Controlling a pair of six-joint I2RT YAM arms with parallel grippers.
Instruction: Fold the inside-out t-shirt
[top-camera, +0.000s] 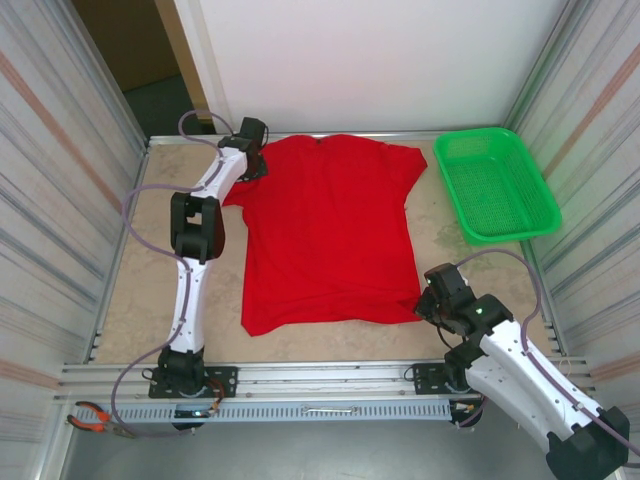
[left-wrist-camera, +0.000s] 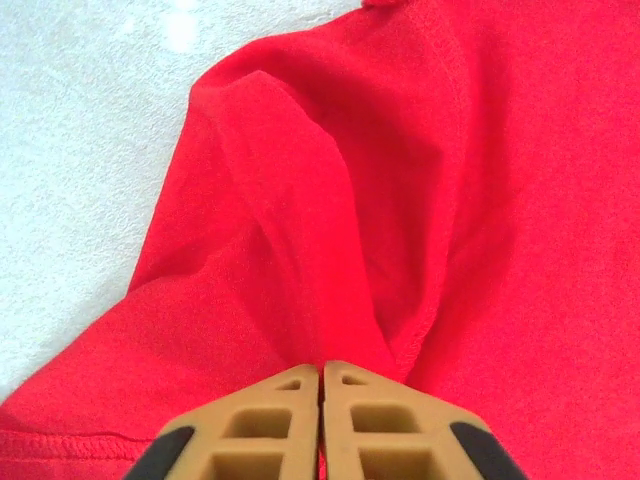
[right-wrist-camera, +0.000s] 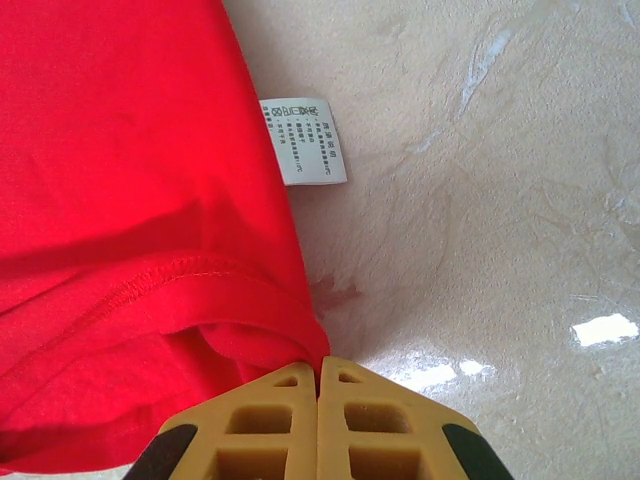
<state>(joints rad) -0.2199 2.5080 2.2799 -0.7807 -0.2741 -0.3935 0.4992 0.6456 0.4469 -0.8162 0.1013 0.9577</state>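
Note:
The inside-out t-shirt (top-camera: 330, 235) is bright red and lies spread flat on the table, collar at the far edge, hem toward me. My left gripper (top-camera: 250, 150) sits at the far left sleeve. In the left wrist view its jaws (left-wrist-camera: 321, 368) are pressed together on a fold of red sleeve cloth (left-wrist-camera: 300, 230). My right gripper (top-camera: 432, 300) rests at the shirt's near right hem corner. In the right wrist view it (right-wrist-camera: 319, 363) is shut on the red hem corner (right-wrist-camera: 250, 340). A white care label (right-wrist-camera: 303, 140) sticks out from the side seam.
A green plastic mesh basket (top-camera: 495, 183) stands at the far right of the beige table (top-camera: 140, 290). Striped curtains close in both sides. Orange-handled pliers (top-camera: 95, 417) lie below the front rail at the left.

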